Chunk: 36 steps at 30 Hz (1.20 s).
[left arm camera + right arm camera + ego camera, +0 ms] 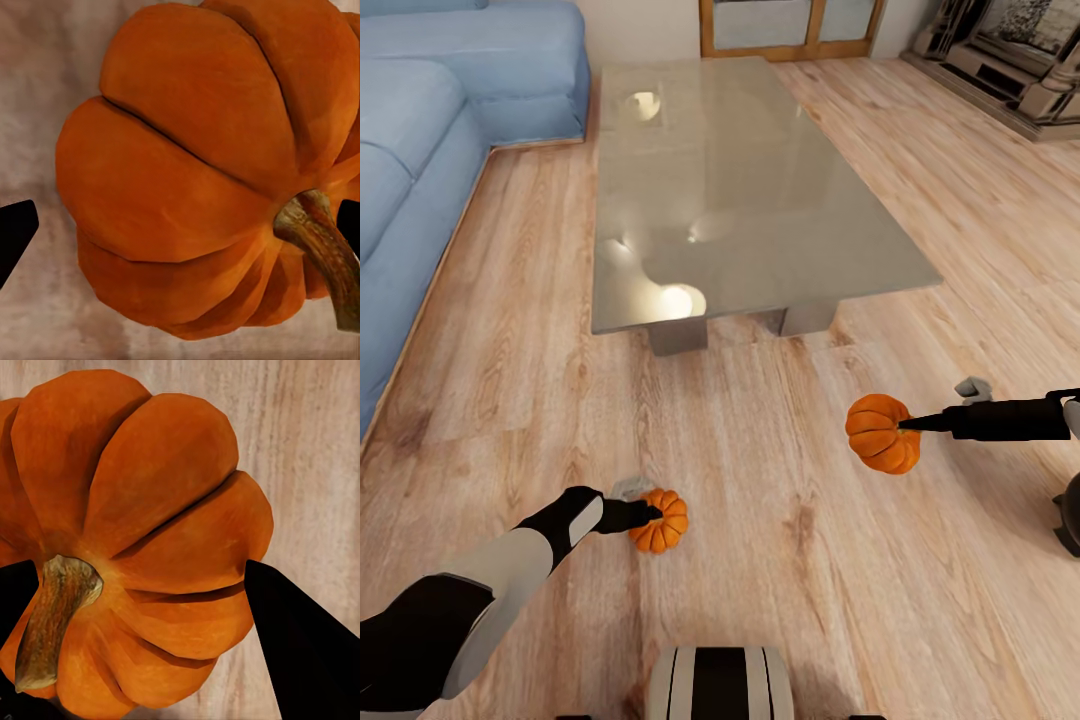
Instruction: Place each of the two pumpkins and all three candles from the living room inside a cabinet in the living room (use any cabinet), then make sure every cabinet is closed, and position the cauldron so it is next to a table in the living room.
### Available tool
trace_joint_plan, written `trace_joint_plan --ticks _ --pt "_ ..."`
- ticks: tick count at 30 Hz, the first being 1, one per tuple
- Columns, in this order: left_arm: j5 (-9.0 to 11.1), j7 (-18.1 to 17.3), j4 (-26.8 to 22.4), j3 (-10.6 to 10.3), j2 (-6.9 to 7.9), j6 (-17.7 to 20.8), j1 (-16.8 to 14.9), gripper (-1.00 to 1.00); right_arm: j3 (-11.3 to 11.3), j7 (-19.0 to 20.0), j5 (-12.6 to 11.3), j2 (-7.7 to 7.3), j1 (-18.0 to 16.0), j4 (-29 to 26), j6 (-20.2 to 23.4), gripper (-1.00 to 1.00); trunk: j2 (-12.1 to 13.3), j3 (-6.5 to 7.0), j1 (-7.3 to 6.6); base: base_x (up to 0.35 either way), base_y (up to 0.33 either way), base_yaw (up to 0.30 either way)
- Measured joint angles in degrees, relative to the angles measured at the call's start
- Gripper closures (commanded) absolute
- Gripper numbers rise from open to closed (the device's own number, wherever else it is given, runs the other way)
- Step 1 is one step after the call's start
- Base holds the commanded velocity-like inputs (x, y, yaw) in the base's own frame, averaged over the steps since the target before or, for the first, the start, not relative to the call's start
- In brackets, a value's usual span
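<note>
Head view: one orange pumpkin is being held by the right arm, and another is sitting between the open left fingers, on the wooden floor (760,520) in front of the glass-topped table (760,230). The left pumpkin (659,520) is sitting low, on the boards, with the left gripper (645,514) open around it and the left arm reaching forward from the near left corner. The right pumpkin (882,433) is being carried higher, pinched at its side by the right gripper (908,424), with the right arm lying almost level and pointing inward from the right edge.

In the left wrist view, the pumpkin (202,172) is sitting between dark fingertips (15,232) set wide apart, its stem angled off to one side. In the right wrist view, the other pumpkin (135,540) is being clamped, one finger (307,645) lying against its ribs.

A stone fireplace (1010,70) is being shown far off at the upper right, beyond the table and nearer the right arm, and a drive across the room is judged to be needed before either pumpkin can be stowed.
</note>
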Motion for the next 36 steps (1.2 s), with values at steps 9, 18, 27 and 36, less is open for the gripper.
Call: trace_joint_plan --ticks 9,18,27,36 --pt "2.1 -0.2 -0.2 0.0 0.00 0.3 -0.1 -1.00 0.0 0.0 0.0 -0.07 0.0 0.0 0.0 1.00 0.0 -0.44 0.02 0.000 0.000 0.000" --pt "1.6 -0.4 -0.3 0.0 0.00 0.2 0.0 -1.00 0.0 0.0 -0.1 -0.09 0.0 0.0 0.0 1.00 0.0 -0.44 0.03 0.000 0.000 0.000" --pt "1.5 -0.5 -0.3 0.1 0.07 -0.1 0.0 1.00 0.0 0.0 -0.1 -0.09 0.0 0.0 0.0 1.00 0.0 -0.44 0.03 0.000 0.000 0.000" --pt "1.4 -0.4 -0.4 0.0 0.01 0.0 -0.1 1.00 0.0 0.0 -0.1 -0.17 0.0 0.0 0.0 1.00 0.0 -0.44 0.02 0.000 0.000 0.000"
